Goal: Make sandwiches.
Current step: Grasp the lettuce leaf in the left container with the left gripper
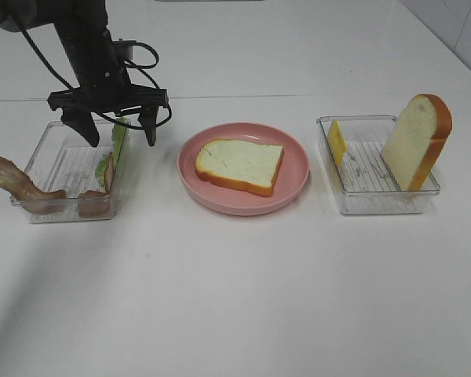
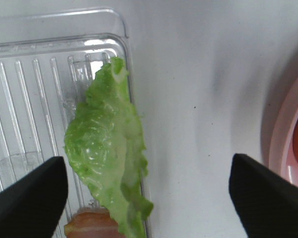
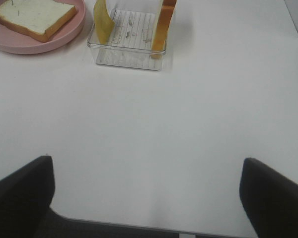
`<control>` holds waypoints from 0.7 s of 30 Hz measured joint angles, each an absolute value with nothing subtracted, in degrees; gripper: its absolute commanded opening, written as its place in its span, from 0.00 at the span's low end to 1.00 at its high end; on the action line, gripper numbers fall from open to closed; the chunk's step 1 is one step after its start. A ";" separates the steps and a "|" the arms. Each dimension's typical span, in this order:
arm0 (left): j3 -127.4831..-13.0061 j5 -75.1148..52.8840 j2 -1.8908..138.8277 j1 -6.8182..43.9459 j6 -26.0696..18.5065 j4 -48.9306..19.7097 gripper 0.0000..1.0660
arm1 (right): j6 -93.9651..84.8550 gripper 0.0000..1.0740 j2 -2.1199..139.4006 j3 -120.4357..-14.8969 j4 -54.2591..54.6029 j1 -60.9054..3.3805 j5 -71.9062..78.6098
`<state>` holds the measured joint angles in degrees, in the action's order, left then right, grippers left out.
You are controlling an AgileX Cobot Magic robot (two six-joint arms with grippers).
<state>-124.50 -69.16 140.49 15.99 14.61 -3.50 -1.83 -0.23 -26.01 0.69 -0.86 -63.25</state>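
Observation:
One white bread slice (image 1: 239, 165) lies flat on the pink plate (image 1: 298, 184). A green lettuce leaf (image 1: 119, 148) (image 2: 109, 153) leans against the right wall of the left tray (image 1: 59, 161). My left gripper (image 1: 118, 129) (image 2: 149, 198) hangs open just above the leaf, one finger on each side and neither touching it. Brown bacon strips (image 1: 17, 184) lie over the tray's front-left corner, with one strip (image 2: 89, 225) below the leaf. The right tray (image 1: 369, 200) holds an upright bread slice (image 1: 418, 141) and a yellow cheese slice (image 1: 337, 141). In its wrist view my right gripper (image 3: 149, 198) is open over bare table.
The white table (image 1: 235, 298) stretches in front of the plate and trays. My left arm's black cables (image 1: 145, 59) hang behind the left tray. The right wrist view shows the plate (image 3: 64, 39), the cheese (image 3: 103, 20) and the right tray (image 3: 124, 57) far ahead.

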 measured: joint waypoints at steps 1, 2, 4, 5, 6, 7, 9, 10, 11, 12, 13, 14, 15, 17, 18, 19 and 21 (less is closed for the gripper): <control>-124.50 -69.16 140.49 15.99 14.84 -3.50 0.46 | -1.83 0.92 -0.23 -26.01 0.69 -0.86 -63.25; -124.50 -69.16 140.49 15.99 14.84 -3.50 0.46 | -1.83 0.92 -0.23 -26.01 0.69 -0.86 -63.25; -124.50 -69.16 140.49 15.99 15.01 -3.50 0.28 | -1.83 0.92 -0.23 -26.01 0.69 -0.86 -63.25; -124.50 -69.16 140.49 15.99 15.01 -3.50 0.22 | -1.83 0.92 -0.23 -26.01 0.69 -0.86 -63.25; -124.50 -69.16 140.49 15.99 15.01 -3.50 0.22 | -1.83 0.92 -0.23 -26.01 0.69 -0.86 -63.25; -124.50 -69.16 140.49 15.99 15.01 -3.50 0.12 | -1.83 0.92 -0.23 -26.01 0.69 -0.86 -63.25; -124.50 -69.16 140.49 15.99 15.01 -3.50 0.04 | -1.83 0.92 -0.23 -26.01 0.69 -0.86 -63.25; -124.50 -69.27 140.49 15.99 15.01 -3.32 0.00 | -1.83 0.92 -0.23 -26.01 0.69 -0.86 -63.25; -124.50 -69.27 140.49 15.99 15.01 -3.32 0.00 | -1.83 0.92 -0.23 -26.01 0.69 -0.86 -63.25; -124.50 -69.44 140.49 15.87 15.01 -3.09 0.00 | -1.83 0.92 -0.23 -26.01 0.69 -0.86 -63.25; -124.50 -69.56 140.49 15.81 15.01 -3.09 0.00 | -1.83 0.92 -0.23 -26.01 0.69 -0.86 -63.25; -124.50 -69.56 140.49 15.81 15.01 -3.09 0.00 | -1.83 0.92 -0.23 -26.01 0.69 -0.86 -63.25; -124.50 -69.56 140.49 15.76 15.01 -3.09 0.00 | -1.83 0.92 -0.23 -26.01 0.69 -0.86 -63.25; -124.50 -69.56 140.49 15.76 15.01 -3.09 0.00 | -1.83 0.92 -0.23 -26.01 0.69 -0.86 -63.25; -124.50 -69.56 140.49 15.76 15.01 -3.09 0.00 | -1.83 0.92 -0.23 -26.01 0.69 -0.86 -63.25; -124.50 -69.56 140.49 15.76 15.01 -3.09 0.00 | -1.83 0.92 -0.23 -26.01 0.69 -0.86 -63.25; -124.50 -69.56 140.49 15.76 15.01 -3.09 0.00 | -1.83 0.92 -0.23 -26.01 0.69 -0.86 -63.25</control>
